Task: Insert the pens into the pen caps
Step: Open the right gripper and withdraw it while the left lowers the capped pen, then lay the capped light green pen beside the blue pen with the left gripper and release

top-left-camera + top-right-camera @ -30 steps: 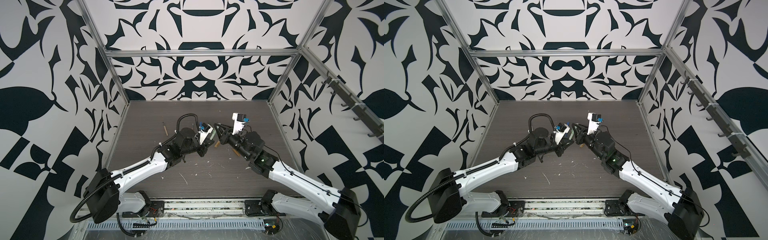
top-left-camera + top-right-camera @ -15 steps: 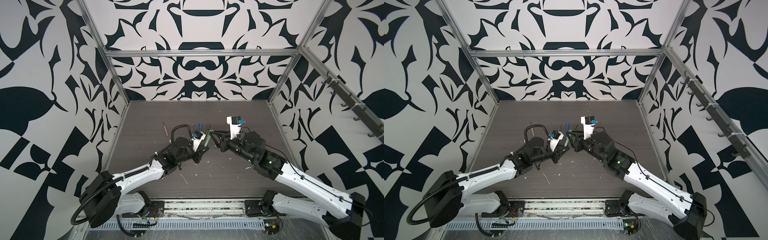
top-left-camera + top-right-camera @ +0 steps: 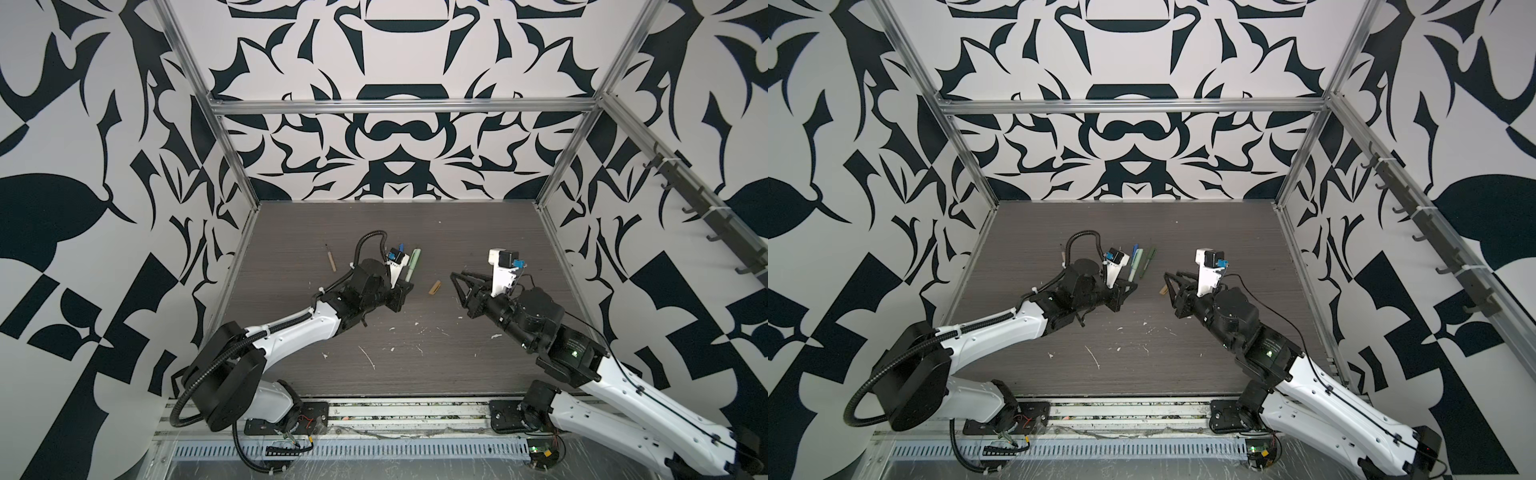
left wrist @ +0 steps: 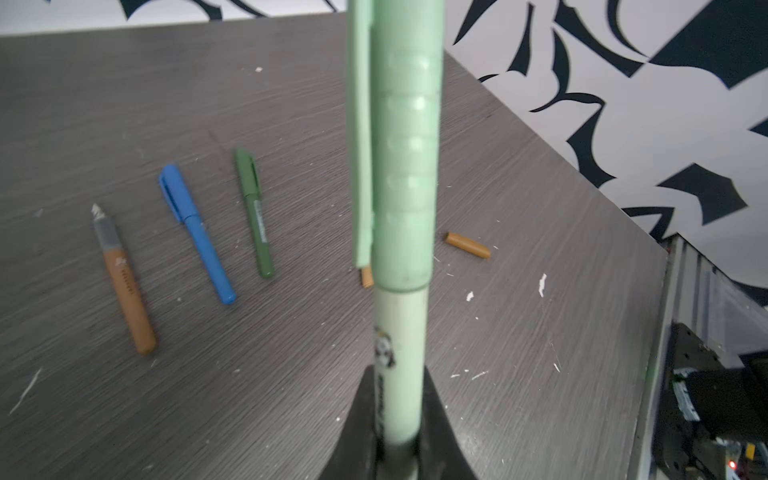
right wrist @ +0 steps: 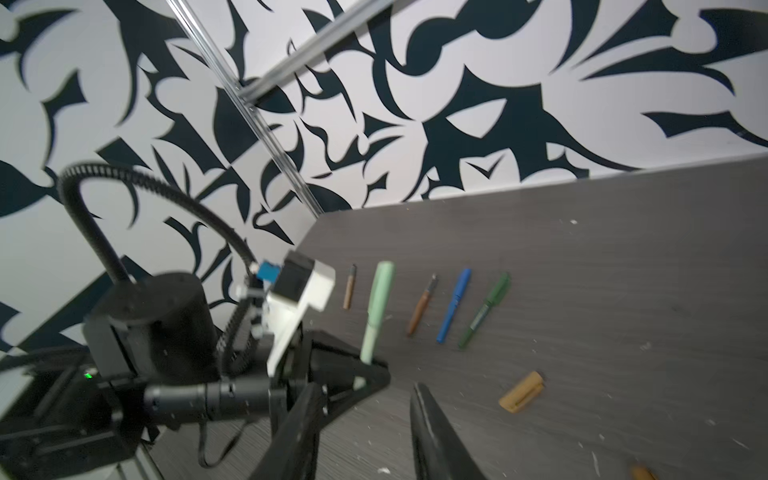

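A: What has the left hand (image 4: 400, 415) got?
B: It is clamped on the pale green pen (image 4: 401, 340), with the pale green cap (image 4: 405, 166) seated. The right hand (image 3: 459, 276) stands parted and empty.
A: And on the surface (image 4: 249, 407)?
B: Near the right hand, a tan cap (image 5: 521, 392) and an orange-brown cap (image 5: 642, 473) lie loose. Beyond the left hand, the blue pen (image 4: 195, 232) and dark green pen (image 4: 255, 216) are capped, while the orange-brown pen (image 4: 126, 286) and tan pen (image 3: 330, 259) are bare. Three done, two left, I'd say.

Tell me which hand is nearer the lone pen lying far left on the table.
Left. The left hand, gripping the pale green pen, is to the right of the lone pen; the right hand, open, is farther right, beyond the cap.
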